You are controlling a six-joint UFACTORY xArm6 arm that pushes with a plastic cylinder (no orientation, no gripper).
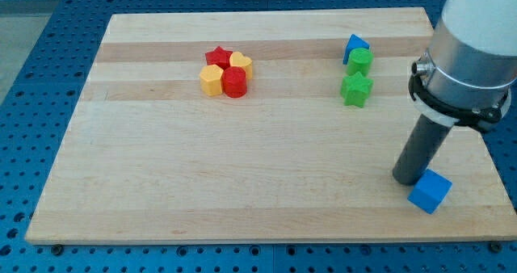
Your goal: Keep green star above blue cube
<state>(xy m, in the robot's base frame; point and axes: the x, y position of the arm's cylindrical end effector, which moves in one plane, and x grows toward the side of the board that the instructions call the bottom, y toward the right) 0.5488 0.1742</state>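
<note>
The green star (pixel 355 89) lies on the wooden board (pixel 242 184) at the view's upper right. The blue cube (pixel 429 192) sits near the board's lower right corner, well below the star and to its right. My tip (pixel 406 179) rests on the board just left of the blue cube, touching or almost touching its upper left side. The rod rises from there toward the view's upper right.
A green cylinder (pixel 360 60) and a blue triangular block (pixel 354 45) stand just above the green star. A cluster of a red star (pixel 218 57), yellow heart (pixel 241 62), yellow hexagon (pixel 212 81) and red cylinder (pixel 234 83) sits at the upper middle left.
</note>
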